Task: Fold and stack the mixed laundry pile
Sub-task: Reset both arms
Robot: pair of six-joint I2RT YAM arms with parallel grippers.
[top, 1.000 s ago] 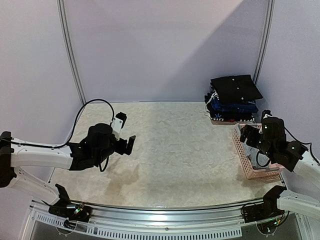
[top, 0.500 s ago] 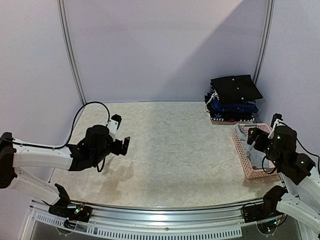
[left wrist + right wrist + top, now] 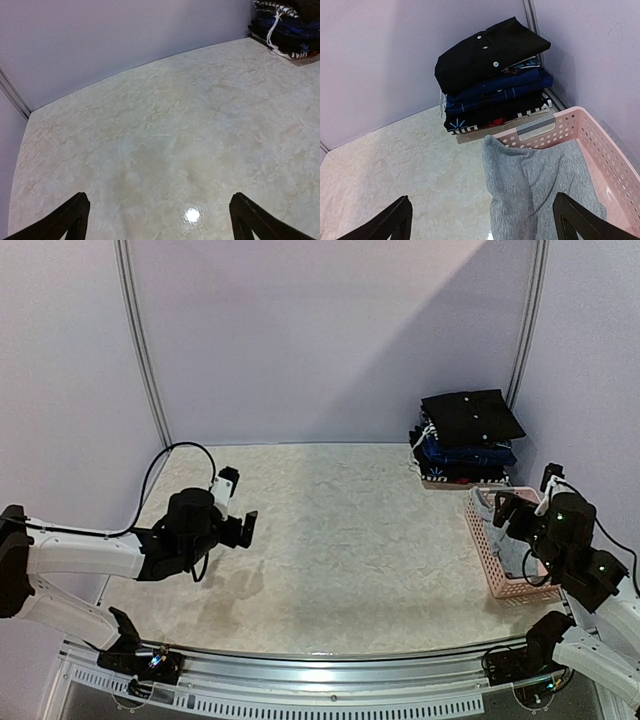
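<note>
Laundry stack (image 3: 492,75) looks nearly done; left gripper (image 3: 157,215) and right gripper (image 3: 482,212) are spread wide and empty, so the grey cloth (image 3: 520,190) needs grabbing next.

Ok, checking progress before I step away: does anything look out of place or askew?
Two things. The grey garment lies crumpled in the pink basket, spilling over its rim, unfolded. The black shirt topping the folded stack sits skewed, overhanging the garments beneath.
</note>
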